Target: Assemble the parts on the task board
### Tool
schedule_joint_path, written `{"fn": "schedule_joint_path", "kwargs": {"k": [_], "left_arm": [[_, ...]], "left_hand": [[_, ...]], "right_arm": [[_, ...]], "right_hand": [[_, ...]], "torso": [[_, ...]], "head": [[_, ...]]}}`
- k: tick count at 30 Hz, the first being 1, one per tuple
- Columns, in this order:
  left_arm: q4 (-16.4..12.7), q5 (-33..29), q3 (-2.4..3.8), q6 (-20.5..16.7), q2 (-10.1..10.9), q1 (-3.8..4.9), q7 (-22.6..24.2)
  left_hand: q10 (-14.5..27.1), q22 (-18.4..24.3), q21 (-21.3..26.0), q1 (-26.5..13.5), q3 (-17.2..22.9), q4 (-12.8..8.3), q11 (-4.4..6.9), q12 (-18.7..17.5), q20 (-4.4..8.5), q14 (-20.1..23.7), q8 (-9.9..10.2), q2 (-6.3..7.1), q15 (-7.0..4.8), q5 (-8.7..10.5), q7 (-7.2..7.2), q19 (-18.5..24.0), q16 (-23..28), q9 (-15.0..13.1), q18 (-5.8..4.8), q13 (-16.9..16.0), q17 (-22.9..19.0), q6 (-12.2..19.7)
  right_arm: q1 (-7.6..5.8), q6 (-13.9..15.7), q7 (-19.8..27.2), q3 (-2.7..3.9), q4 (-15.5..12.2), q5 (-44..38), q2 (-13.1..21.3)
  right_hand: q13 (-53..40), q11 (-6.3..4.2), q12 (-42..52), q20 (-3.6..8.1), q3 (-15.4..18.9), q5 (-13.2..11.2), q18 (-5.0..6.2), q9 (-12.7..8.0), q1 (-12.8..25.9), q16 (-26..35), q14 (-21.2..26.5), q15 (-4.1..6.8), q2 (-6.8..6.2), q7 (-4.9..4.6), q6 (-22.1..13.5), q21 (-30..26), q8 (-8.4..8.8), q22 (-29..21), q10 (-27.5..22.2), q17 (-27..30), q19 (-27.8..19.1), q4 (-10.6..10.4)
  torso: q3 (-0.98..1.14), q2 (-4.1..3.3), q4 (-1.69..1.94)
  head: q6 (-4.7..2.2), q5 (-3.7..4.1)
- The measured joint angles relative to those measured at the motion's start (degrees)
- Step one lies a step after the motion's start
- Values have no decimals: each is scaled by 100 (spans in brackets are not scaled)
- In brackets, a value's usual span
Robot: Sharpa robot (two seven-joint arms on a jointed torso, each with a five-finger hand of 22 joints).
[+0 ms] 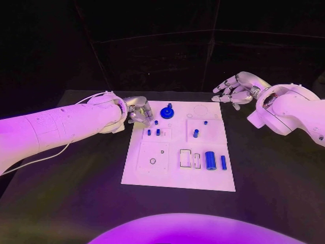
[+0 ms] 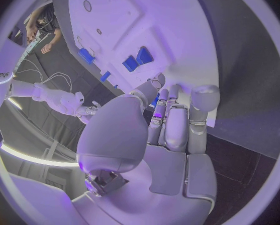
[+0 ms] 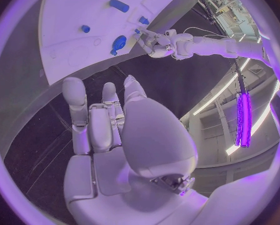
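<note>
— Parts first: where did they lie on the flat white rectangular task board (image 1: 179,175)?

— A round dark-blue knob-shaped part (image 1: 167,113) stood near the board's twelve o'clock edge. Small blue pegs (image 1: 153,132) stood at about ten o'clock of centre. A larger blue cylinder (image 1: 210,160) and a thin blue bar (image 1: 223,162) lay toward four o'clock.

— And the silver left hand (image 1: 139,111)?

— It hung over the board's eleven o'clock corner, fingers curled together. I saw nothing in them, though I could not tell for certain. The knob sat just beside it, at its three o'clock.

— The silver right hand (image 1: 236,89)?

— It hovered off the board past its one o'clock corner, fingers spread and empty, well apart from every part, seemingly kept clear.
</note>
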State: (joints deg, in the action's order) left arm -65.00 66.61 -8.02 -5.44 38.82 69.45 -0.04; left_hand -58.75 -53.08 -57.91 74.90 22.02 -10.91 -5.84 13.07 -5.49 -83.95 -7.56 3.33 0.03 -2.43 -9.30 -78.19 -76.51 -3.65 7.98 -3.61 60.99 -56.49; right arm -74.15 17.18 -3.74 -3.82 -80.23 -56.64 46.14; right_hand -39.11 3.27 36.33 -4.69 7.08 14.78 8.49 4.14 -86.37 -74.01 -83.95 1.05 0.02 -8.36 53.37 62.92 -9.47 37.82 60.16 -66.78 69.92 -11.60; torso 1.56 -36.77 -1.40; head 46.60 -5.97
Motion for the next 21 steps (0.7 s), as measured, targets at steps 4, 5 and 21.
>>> {"fn": "schedule_joint_path", "kwargs": {"k": [4, 5, 21], "left_arm": [[-43, -255, 72, -199, 127, 12, 132], [-63, -401, 87, -274, 167, 21, 207], [-819, -4658, 117, -645, 724, 50, 2061]], "left_hand": [[0, 125, 124, -28, 16, 16, 0, 0, -34, 0, 0, 28, 0, 0, 0, 34, 0, 0, 0, 0, 2, 0], [0, 155, 155, -28, 16, 16, 0, 0, -35, -11, 0, 28, 11, 0, 0, 35, 0, -2, 0, 0, 2, 0], [-375, 1643, 1812, -242, -2, 223, 43, 200, -116, 1231, -6, -89, 60, 0, -17, 1079, 1765, -28, 179, -73, -2877, -235]], "right_arm": [[0, -113, -15, 0, 61, -426, -11], [0, -156, -20, 0, 65, -601, -19], [318, -469, -108, -10, -61, -3049, -158]], "right_hand": [[1145, 31, -1249, -20, -122, -183, -1, -11, -345, 48, 0, 0, -33, -14, 305, 0, 0, 74, 66, 82, 66, 121], [1279, 31, -1398, -18, -142, -198, -1, -11, -385, 48, 0, 0, -30, -11, 345, 0, 0, 92, 66, 82, 67, 142], [2578, 115, -2559, -65, -433, -510, -2, -33, -579, 93, -1, -46, -181, 15, 559, 27, 240, 83, 187, 163, 65, 172]], "torso": [[0, 2, 0], [0, 2, 0], [-2, -2, -9]], "head": [[-11, -1], [-17, -1], [-163, 414]]}}
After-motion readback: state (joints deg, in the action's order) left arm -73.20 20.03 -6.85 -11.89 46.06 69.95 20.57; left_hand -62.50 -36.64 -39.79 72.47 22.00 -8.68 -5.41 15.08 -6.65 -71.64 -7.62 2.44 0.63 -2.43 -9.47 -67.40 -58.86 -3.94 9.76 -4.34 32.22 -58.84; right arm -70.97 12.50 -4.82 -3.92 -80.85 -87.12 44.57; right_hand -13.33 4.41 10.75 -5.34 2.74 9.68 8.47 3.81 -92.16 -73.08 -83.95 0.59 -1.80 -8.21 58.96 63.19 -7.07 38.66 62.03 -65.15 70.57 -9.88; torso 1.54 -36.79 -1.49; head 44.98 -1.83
